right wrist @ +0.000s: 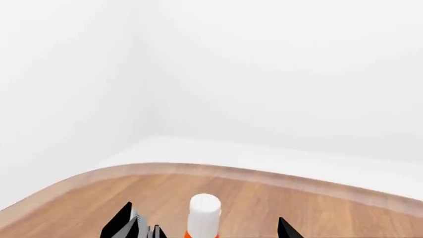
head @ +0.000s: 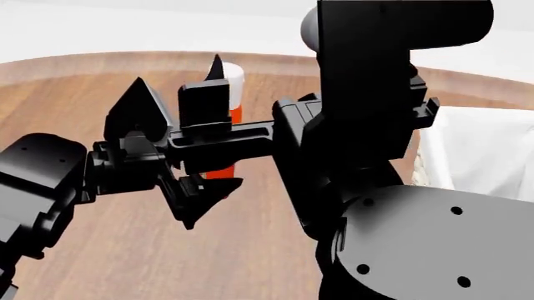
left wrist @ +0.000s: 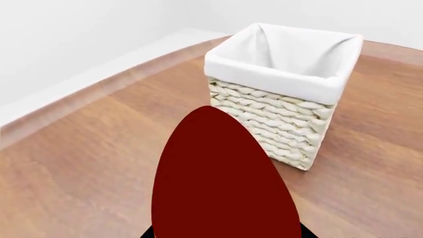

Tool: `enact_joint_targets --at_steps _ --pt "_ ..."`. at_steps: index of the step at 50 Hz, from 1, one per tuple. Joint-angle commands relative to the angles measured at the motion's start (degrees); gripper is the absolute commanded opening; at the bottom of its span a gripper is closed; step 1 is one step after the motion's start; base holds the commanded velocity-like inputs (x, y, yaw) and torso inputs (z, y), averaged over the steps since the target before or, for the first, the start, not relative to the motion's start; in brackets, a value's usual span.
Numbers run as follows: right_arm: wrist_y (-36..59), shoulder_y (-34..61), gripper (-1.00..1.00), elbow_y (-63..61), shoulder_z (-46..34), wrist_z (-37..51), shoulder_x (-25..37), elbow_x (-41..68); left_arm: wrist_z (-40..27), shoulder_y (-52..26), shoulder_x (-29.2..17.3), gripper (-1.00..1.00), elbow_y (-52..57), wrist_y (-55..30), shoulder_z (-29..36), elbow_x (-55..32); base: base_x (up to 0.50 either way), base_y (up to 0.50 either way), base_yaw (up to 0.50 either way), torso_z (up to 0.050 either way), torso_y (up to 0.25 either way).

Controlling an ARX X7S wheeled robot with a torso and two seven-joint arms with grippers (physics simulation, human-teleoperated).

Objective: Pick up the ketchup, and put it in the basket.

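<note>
I see the wooden table [head: 125, 262] filling the lower head view. The basket [left wrist: 284, 94] sits at upper right of the left wrist frame, and its liner shows at the head view's right edge. The ketchup [head: 234, 115] stands upright at upper centre, between the fingers of my left gripper [right wrist: 201, 229]. I cannot tell my left gripper's state: a dark red shape [left wrist: 221, 183] blocks it in the left wrist frame.
</note>
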Motion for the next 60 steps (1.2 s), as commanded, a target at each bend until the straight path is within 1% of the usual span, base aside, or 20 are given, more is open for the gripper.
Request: enact_joint_targets --at_steps 1,14,21,34,60 --pt "-1.2 0.9 1.0 5.5 -1.8 -7.4 -1.5 -7.0 -0.1 0.4 -0.2 -1.0 2.2 -1.4 -1.2 -0.8 0.0 0.0 0.0 0.0 0.0" --pt "-4.9 -2.5 1.0 10.1 -4.7 -14.5 -2.6 -14.0 -0.6 1.5 -1.1 -1.0 5.7 -3.3 -0.9 -1.2 0.0 0.0 0.0 0.0 0.0" --pt "-7.0 -3.8 1.0 12.5 -6.4 -17.6 -3.5 -17.0 -0.6 1.6 -1.0 -1.0 5.6 -3.3 -0.8 -1.3 0.0 0.0 0.0 0.0 0.001" --pt "-9.1 -3.5 1.0 15.9 -7.5 -20.0 -4.1 -19.5 -0.1 1.5 -0.6 -1.0 3.8 -2.2 -0.5 -1.2 0.0 0.0 0.0 0.0 0.0" --pt "-12.2 -3.6 1.0 21.7 -10.8 -23.5 -5.4 -23.8 -0.2 2.2 -0.5 -1.0 4.9 -2.7 0.1 -1.4 0.0 0.0 0.0 0.0 0.0"
